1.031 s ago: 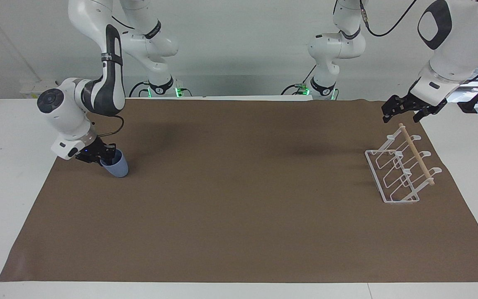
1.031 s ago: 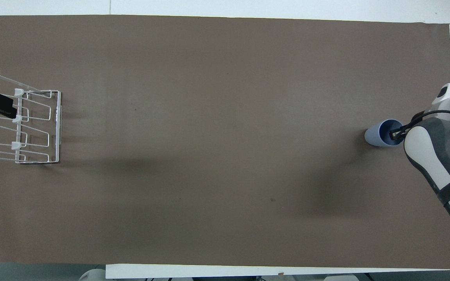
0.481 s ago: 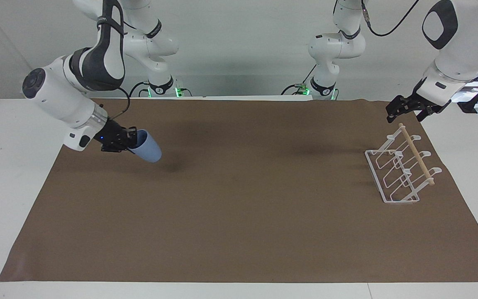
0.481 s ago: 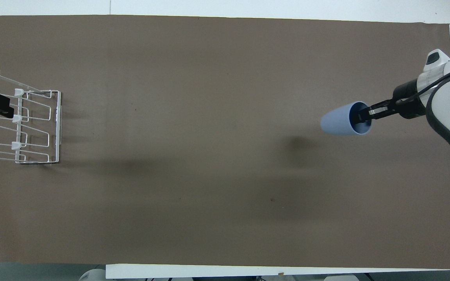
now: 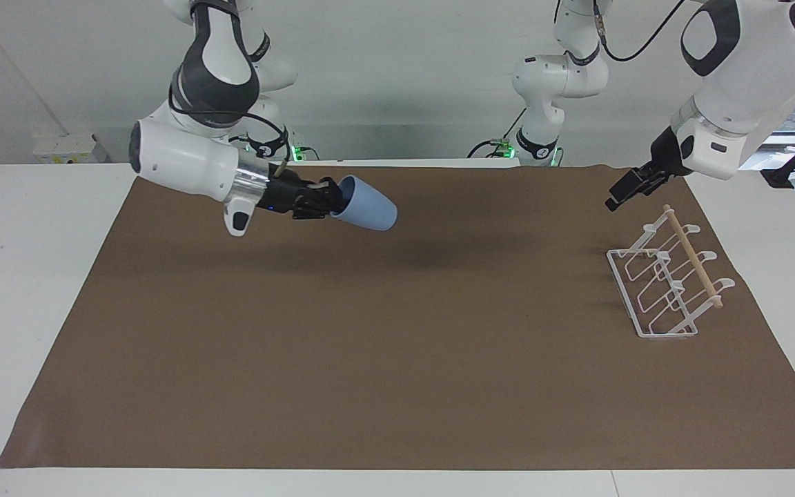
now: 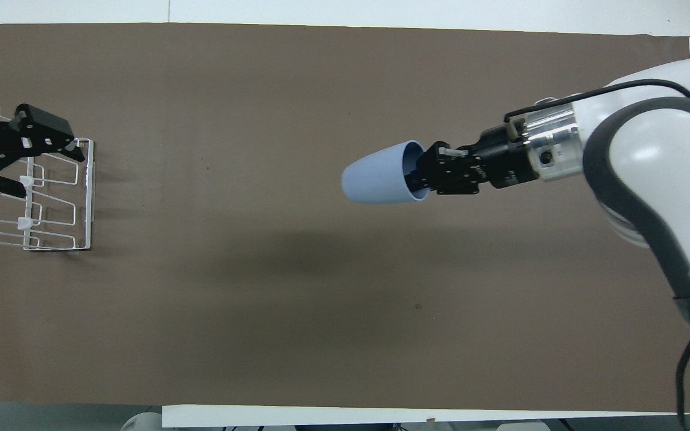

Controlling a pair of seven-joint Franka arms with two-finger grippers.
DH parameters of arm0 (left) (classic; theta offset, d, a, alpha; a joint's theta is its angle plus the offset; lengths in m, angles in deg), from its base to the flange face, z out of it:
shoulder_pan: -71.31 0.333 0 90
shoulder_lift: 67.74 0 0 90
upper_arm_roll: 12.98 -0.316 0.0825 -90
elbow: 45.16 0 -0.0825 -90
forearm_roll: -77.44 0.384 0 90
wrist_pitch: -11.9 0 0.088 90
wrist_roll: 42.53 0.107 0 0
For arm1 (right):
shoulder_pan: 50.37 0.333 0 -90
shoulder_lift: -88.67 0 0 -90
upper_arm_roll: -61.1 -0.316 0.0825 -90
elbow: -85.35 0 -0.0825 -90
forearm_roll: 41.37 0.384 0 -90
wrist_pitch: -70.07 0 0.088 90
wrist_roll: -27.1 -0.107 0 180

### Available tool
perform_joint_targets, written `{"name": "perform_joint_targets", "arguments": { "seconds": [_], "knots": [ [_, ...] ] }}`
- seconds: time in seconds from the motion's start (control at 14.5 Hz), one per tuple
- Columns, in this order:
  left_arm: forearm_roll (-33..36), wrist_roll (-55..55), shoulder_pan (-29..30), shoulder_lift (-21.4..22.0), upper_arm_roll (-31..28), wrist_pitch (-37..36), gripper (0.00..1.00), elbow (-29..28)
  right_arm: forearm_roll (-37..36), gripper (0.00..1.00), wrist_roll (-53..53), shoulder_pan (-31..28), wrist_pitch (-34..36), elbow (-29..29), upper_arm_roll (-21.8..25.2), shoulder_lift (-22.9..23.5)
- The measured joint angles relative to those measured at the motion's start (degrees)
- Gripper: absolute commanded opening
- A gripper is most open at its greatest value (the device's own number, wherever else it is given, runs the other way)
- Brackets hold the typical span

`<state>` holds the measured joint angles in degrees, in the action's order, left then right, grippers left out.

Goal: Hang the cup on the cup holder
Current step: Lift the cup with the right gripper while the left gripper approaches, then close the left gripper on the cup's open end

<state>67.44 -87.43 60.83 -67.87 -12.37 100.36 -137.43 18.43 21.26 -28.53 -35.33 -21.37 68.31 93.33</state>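
Note:
The light-blue cup (image 5: 370, 209) is up in the air over the brown mat's middle, on its side, with its narrow base pointing toward the left arm's end. My right gripper (image 5: 334, 201) is shut on its rim, one finger inside the mouth; the cup also shows in the overhead view (image 6: 378, 181), as does the right gripper (image 6: 424, 177). The white wire cup holder (image 5: 693, 255) with its wooden dowel stands on the mat at the left arm's end, and it also shows in the overhead view (image 6: 89, 191). My left gripper (image 5: 624, 192) hovers over the holder's end that is farther from the robots, also seen from overhead (image 6: 39, 160).
A brown mat (image 5: 397, 359) covers most of the white table (image 5: 18, 290). Nothing else lies on it between the cup and the holder.
My right gripper lifted the cup off the mat at the right arm's end and carried it toward the middle, tipping it onto its side. My left gripper turned and shifted slightly over the holder.

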Motion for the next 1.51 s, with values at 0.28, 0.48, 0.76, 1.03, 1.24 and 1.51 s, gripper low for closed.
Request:
{"name": "perform_joint_targets", "arguments": {
  "seconds": [0.28, 0.48, 0.76, 1.03, 1.24, 1.51],
  "knots": [
    [-5.08, -25.97, -5.33, 0.0, 0.46, 2.0, 1.0, 0.1, 6.54, 0.0, -9.56, 10.27, -11.19, -0.21, -0.04, 0.35],
    [-10.13, -41.32, -5.73, 0.0, 0.41, 2.4, 1.0, -0.08, 8.25, 0.0, -12.97, 15.65, -16.99, -0.74, -0.04, 0.46],
    [-16.43, -48.91, -8.31, 1.66, 0.52, 5.49, 1.0, -4.64, 8.68, 0.0, -13.61, 16.75, -18.22, -1.35, 0.22, 0.47],
    [-19.81, -49.97, -11.42, 4.95, 0.56, 13.92, 1.0, -13.37, 8.68, 0.0, -13.61, 16.73, -18.22, -1.6, 0.51, 0.47],
    [-21.39, -50.0, -12.82, 5.24, 0.5, 16.59, 0.01, -15.88, 8.68, 0.0, -13.61, 16.74, -18.2, -2.05, 0.5, 0.46],
    [-21.4, -49.82, -14.17, 5.27, 0.37, 20.81, 0.0, -16.39, 8.75, 0.0, -13.63, 16.64, -18.17, -2.45, 0.82, 0.26]
  ]
}}
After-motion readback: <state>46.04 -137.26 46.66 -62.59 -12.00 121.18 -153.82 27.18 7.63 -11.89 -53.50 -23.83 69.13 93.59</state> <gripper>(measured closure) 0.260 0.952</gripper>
